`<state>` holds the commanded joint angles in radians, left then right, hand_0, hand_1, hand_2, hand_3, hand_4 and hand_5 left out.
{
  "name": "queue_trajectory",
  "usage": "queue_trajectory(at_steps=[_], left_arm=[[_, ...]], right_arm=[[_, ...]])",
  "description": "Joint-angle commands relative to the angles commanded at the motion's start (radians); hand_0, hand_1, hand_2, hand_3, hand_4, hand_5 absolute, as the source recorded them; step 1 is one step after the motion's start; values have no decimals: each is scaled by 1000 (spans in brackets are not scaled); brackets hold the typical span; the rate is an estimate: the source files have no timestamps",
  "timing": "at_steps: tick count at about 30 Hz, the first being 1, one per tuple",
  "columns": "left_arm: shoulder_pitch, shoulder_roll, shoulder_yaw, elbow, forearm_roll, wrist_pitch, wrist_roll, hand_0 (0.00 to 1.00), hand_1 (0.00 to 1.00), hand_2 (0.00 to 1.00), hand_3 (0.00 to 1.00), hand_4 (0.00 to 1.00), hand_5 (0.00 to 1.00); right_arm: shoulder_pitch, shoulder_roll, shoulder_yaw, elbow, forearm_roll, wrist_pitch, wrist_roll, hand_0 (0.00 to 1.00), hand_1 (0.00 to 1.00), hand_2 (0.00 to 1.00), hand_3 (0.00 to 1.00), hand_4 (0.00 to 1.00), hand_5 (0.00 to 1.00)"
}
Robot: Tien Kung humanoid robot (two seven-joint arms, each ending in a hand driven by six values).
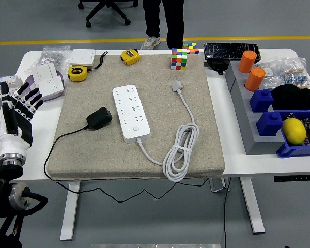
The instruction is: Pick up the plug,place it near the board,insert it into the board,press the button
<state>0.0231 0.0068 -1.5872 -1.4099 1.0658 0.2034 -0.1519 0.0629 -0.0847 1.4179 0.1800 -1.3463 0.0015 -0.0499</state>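
A black plug adapter [99,118] lies on the grey mat, its thin black cable trailing off the mat's front-left edge. Just right of it sits the white power strip [130,112], with its button [136,128] near the front end. The strip's white cord [182,147] loops to the right and ends in a grey plug [177,86]. My left hand [18,109] is raised at the table's far left edge, fingers spread, holding nothing, well left of the adapter. My right arm is out of sight.
Two yellow tape measures [129,56], white sockets [47,77] and a Rubik's cube [179,58] line the back. Grey and blue bins [262,111] with orange cylinders and a lemon [294,131] fill the right side. A person's legs [165,23] stand beyond the table.
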Motion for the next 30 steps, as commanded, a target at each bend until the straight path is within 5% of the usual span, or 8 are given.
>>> queue_trajectory(at_steps=[5, 9, 30], left_arm=[[19, -7, -32, 0, 170, -3, 30, 688, 689, 649, 678, 998, 911], [21, -7, -31, 2, 223, -8, 38, 684, 684, 644, 674, 998, 914], [3, -7, -6, 17, 241, -19, 49, 678, 678, 640, 673, 998, 887]], right_arm=[[-2, 5, -14, 0, -19, 3, -1, 880, 778, 764, 785, 998, 998], [0, 7, -25, 0, -28, 6, -2, 878, 777, 764, 785, 998, 998], [22, 4, -24, 0, -41, 6, 1, 878, 777, 763, 785, 998, 998]])
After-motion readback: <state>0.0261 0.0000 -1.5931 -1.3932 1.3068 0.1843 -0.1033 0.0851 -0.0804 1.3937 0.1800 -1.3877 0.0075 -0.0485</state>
